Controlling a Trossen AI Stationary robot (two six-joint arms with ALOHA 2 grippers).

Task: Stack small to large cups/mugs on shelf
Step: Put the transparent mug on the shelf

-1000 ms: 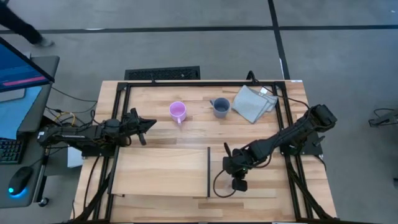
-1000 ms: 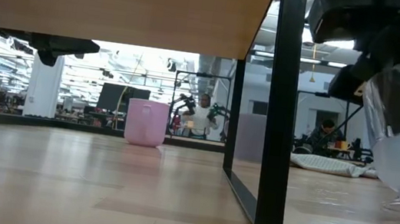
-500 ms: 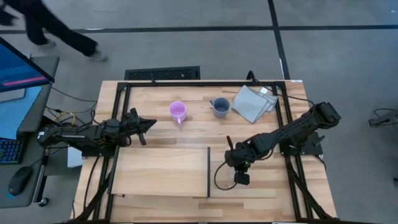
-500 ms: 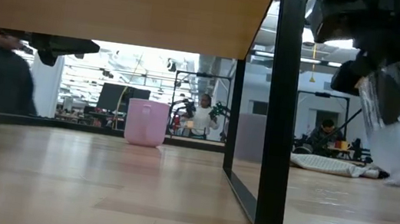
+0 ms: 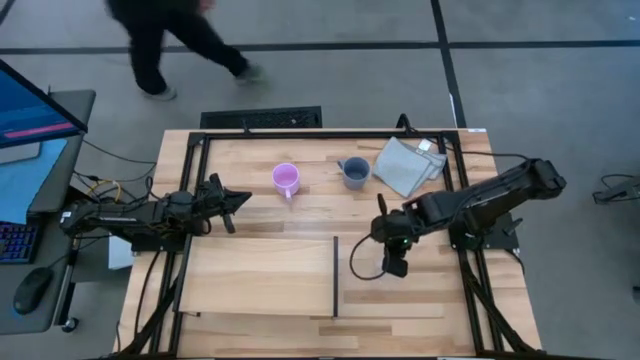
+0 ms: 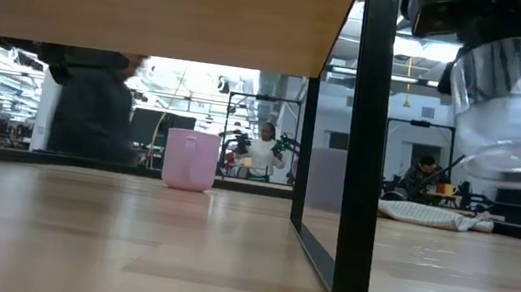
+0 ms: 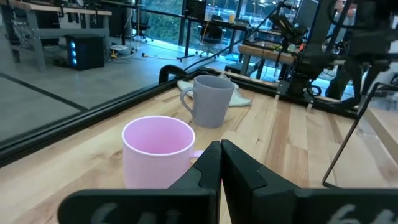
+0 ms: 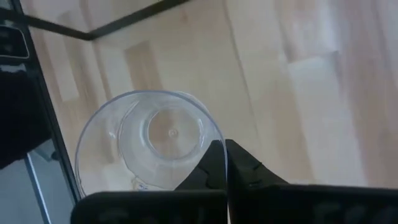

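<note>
Right wrist view: clear cup rim pinched between fingers.

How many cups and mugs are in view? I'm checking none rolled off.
3. The pink mug and the blue-grey mug stand on the tabletop behind the shelf. The clear cup hangs in the right gripper, off the table.

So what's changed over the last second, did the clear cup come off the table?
Yes. The right gripper, shut on the clear cup's rim, has lifted it clear of the tabletop and carried it toward the far side. The left gripper, pink mug and blue-grey mug stayed put.
</note>
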